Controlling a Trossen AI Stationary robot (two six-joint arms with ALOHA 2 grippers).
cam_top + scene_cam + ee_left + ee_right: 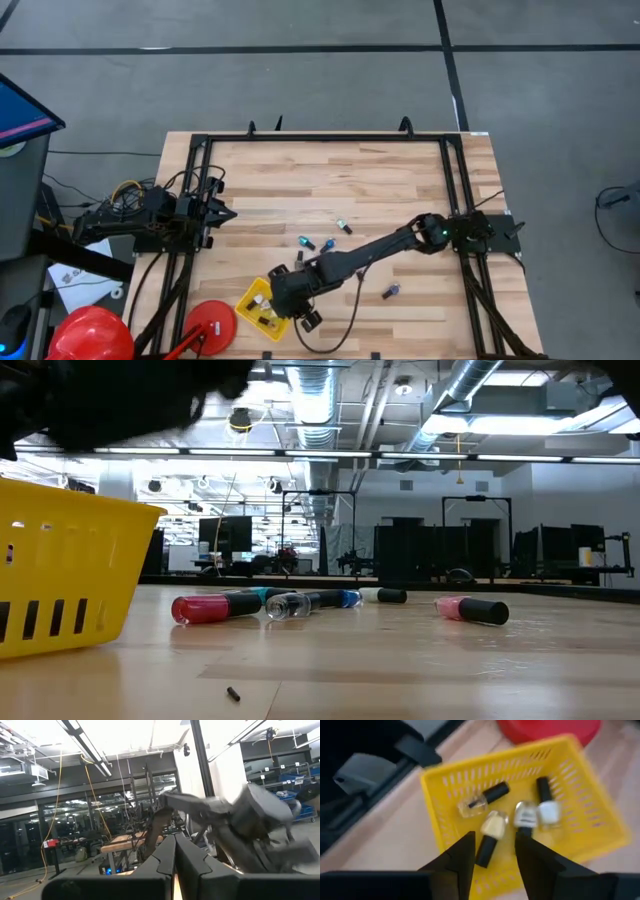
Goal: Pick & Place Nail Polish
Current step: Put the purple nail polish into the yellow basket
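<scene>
Where right fingers (492, 852) spread over yellow basket (440, 805), four bottles (492, 827) inside (wrist view only), left fingers (175, 857) together.

Both arms are dark, jointed and matte. The right arm (385, 245) carries a small green light near its base and trails a black cable. The left arm (140, 215) shows yellow and orange wiring bundled at its mount.
</scene>
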